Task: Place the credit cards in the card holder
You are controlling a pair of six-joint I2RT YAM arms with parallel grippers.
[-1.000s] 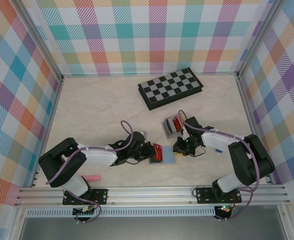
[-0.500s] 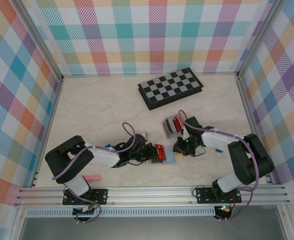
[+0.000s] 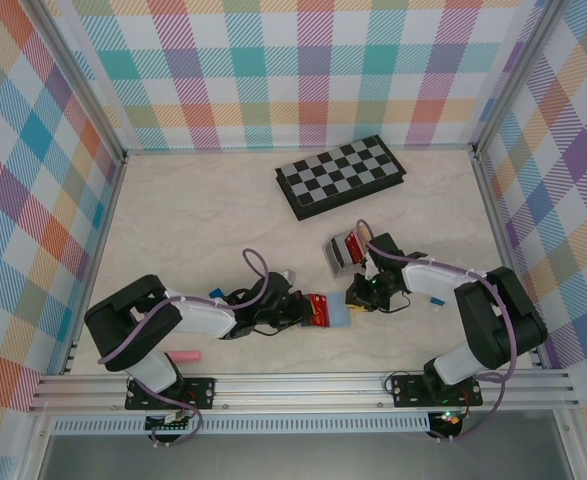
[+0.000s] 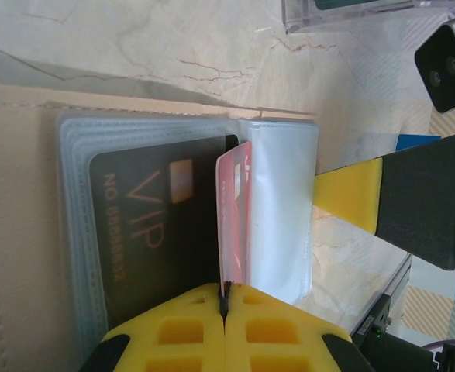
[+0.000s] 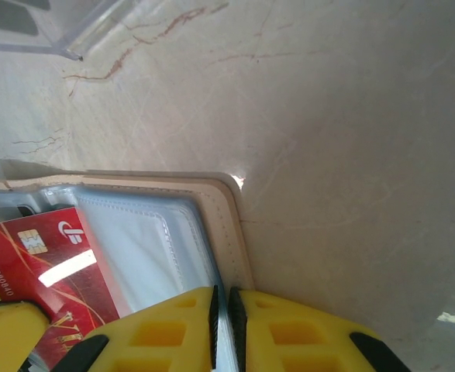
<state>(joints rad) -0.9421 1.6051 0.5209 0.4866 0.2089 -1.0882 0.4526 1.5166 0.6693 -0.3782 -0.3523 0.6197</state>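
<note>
Shifted slightly, the left gripper [image 3: 306,311] still pinches the red plastic credit card [image 3: 319,308] at the tan leather folding card holder [image 3: 341,318]. On the left wrist, the card stands edge-on over clear pockets [image 4: 281,217]. On the right wrist, the right gripper [image 5: 225,310] is clamped on the holder's rim.

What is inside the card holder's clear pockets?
A dark VIP card sits sleeved in the card holder; a red card stands edge-on beside it. Anything beneath is covered.
</note>
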